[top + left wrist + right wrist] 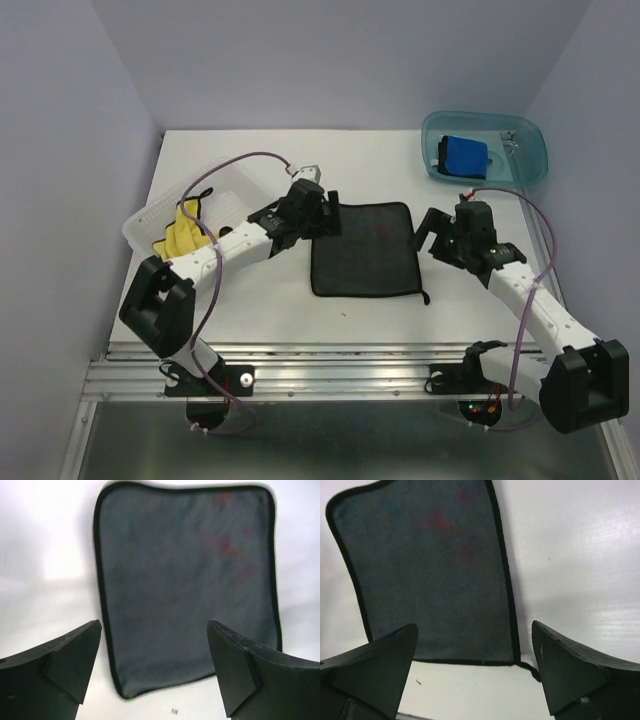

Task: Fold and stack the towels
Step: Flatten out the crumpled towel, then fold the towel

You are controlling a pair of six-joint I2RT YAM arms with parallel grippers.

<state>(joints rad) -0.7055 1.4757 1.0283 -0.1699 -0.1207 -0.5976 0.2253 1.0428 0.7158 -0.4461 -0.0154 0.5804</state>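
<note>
Black towel [362, 250] flat; left hand [154, 625], right hand [474, 625] open above its edges.

The left arm [215, 250] and right arm [525, 290] are alike: white tubular links between blocky black joint housings [158, 305]; a thin purple cable [245, 157] loops loosely along each, from the black base plate [215, 380] with pale screw heads up to the wrist. The left gripper [152, 625] and right gripper [475, 626] are black throughout; their fingers [70, 665] are broad, matte wedges with angled inner faces, tapering to blunt tips.
</note>
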